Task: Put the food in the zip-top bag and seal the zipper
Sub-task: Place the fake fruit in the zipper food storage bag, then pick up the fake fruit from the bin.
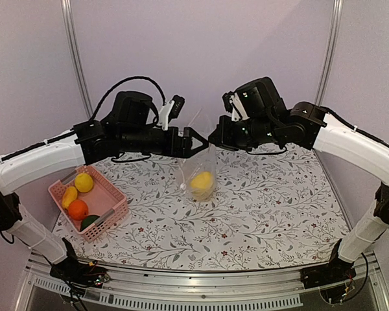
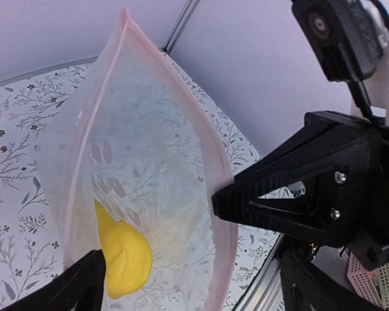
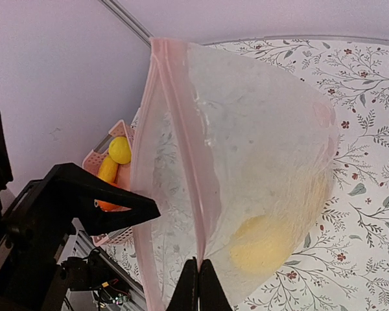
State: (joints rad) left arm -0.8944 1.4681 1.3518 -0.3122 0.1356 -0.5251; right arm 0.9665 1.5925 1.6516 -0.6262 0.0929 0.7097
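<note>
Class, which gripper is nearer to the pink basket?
Left. The left gripper is at the side of the zip-top bag facing the pink basket; the right gripper pinches the bag from the far side, farther away.

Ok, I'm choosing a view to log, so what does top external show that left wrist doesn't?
Only top external: the pink basket holding the remaining fruit. Only left wrist: the pink-tinted zipper close up. Both: the zip-top bag, the yellow fruit inside it, and the right gripper pinching its edge.
</note>
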